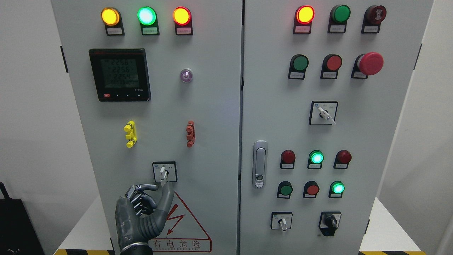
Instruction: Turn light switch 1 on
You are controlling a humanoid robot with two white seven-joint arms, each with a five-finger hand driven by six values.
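Note:
The rotary selector switch sits low on the left cabinet door, on a black-framed white plate, with its white lever pointing straight down. My left hand comes up from the bottom edge just below it. The dark fingers are curled. The thumb and index tip close in on the lever's lower end from either side. My right hand is out of the picture.
On the left door are three lit lamps, a black meter, yellow and red clips and a hazard triangle. The right door carries a handle, pushbuttons, lamps, a red emergency button and more rotary switches.

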